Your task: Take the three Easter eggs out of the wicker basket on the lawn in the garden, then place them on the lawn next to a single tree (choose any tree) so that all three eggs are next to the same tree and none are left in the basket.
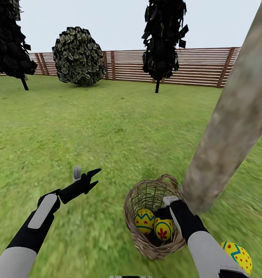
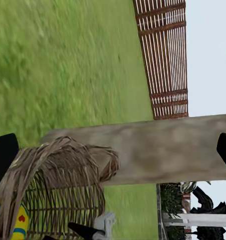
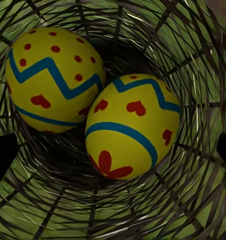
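Note:
The wicker basket (image 1: 135, 226) stands on the lawn (image 1: 107, 131) at the foot of the thick pale tree trunk (image 1: 231, 123). Two yellow Easter eggs (image 1: 144, 221) (image 1: 163, 228) lie side by side in its bottom. In the right wrist view they show large, one egg (image 3: 50, 82) beside the other (image 3: 132, 125). My right gripper (image 1: 165, 208) is lowered into the basket just above them, open (image 3: 113, 150), touching neither. A third egg (image 1: 237, 256) lies on the grass by the trunk, behind my right forearm. My left gripper (image 1: 86, 177) hovers open over the grass left of the basket (image 2: 58, 190).
A brown slatted fence (image 1: 200, 65) closes the far side of the garden. A round grey-green bush (image 1: 78, 56) and two thin dark-leaved trees (image 1: 163, 38) (image 1: 9, 38) stand before it. Open grass stretches between them and me.

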